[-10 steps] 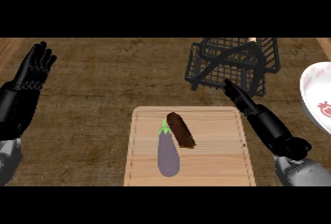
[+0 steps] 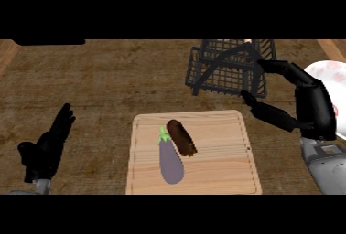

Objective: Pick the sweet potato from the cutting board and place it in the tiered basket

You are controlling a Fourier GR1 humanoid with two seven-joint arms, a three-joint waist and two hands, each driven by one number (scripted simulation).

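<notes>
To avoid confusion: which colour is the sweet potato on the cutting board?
Dark brown sweet potato, head view.

So the wooden cutting board sits near the middle on the brown counter. Two things are lying on it: the dark brown sweet potato, angled a bit, and a purple eggplant with a green stem, just left of it and touching or nearly so. Nothing is gripping either one. The black wire tiered basket is just right of centre, past the board. The right hand is up beside the basket, fingers relaxed and empty, thumb pointing toward the board's far right corner. The left hand rests near left, fingers straight. A white plate with red marks pokes in at the right edge.
</notes>
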